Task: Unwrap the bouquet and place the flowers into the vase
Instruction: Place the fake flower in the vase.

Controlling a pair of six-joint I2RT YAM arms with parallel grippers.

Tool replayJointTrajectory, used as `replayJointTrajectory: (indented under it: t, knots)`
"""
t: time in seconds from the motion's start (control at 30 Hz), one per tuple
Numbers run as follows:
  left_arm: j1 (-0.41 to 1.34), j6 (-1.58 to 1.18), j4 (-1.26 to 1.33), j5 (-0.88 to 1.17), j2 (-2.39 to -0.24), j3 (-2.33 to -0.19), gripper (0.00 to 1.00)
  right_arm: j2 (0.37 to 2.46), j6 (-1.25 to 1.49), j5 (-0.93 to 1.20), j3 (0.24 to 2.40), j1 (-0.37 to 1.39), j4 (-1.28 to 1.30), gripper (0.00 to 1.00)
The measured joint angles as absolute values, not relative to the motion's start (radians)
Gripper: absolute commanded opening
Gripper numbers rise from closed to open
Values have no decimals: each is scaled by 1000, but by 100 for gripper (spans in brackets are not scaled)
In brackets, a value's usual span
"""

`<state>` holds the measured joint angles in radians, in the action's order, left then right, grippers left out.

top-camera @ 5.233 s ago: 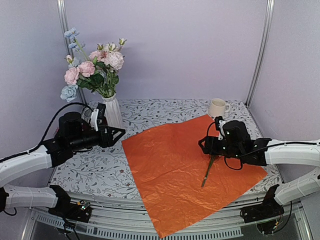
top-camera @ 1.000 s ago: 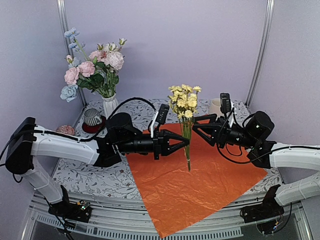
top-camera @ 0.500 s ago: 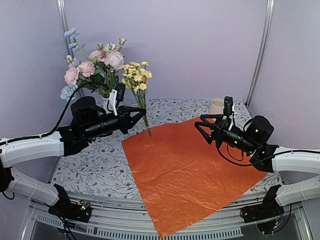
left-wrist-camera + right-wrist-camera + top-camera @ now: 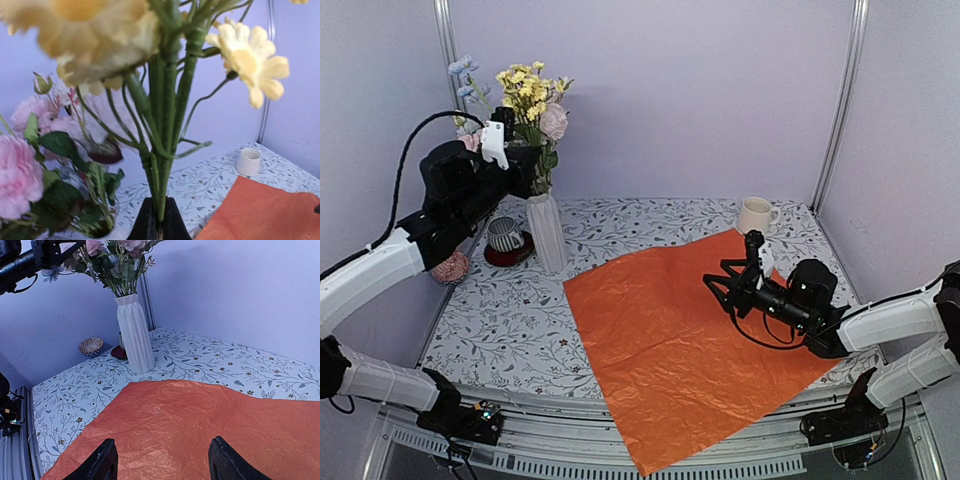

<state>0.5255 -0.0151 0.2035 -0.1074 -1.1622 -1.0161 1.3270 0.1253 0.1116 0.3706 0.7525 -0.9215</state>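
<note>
The bouquet is undone and its orange paper (image 4: 690, 340) lies spread flat on the table. Pink and blue flowers (image 4: 552, 120) stand in the white ribbed vase (image 4: 548, 232) at the back left. My left gripper (image 4: 528, 158) is raised beside those blooms, above the vase, shut on the green stems (image 4: 161, 200) of a bunch of yellow flowers (image 4: 525, 85). In the left wrist view the yellow blooms (image 4: 247, 55) fill the top and the pink ones (image 4: 20, 175) sit at the left. My right gripper (image 4: 718, 280) hovers open over the paper (image 4: 190, 430), with nothing between its fingers (image 4: 102, 465).
A cream mug (image 4: 755, 215) stands at the back right beyond the paper. A striped cup on a red saucer (image 4: 505, 238) sits left of the vase, with a small pinkish bowl (image 4: 450, 266) nearer the left edge. Walls close in the left, back and right.
My left gripper has carried the yellow flowers from the table's middle leftward and up to above the vase. My right gripper has opened wider and sunk lower over the paper.
</note>
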Motion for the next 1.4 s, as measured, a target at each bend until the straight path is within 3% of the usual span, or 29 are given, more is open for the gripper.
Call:
replayJointTrajectory:
  t: [0.17,0.5,1.4]
  knots:
    - [469,72,220,-144,-1272,-1111,0,1331,111,110,370,752,-960,65]
    - [397,124,263,-134,-1361,-1108,0,1331,100,112,370,752,-970,65]
    - [335,89,669,-78,-1482,-863,0,1344,89,125,383,752,-962,65]
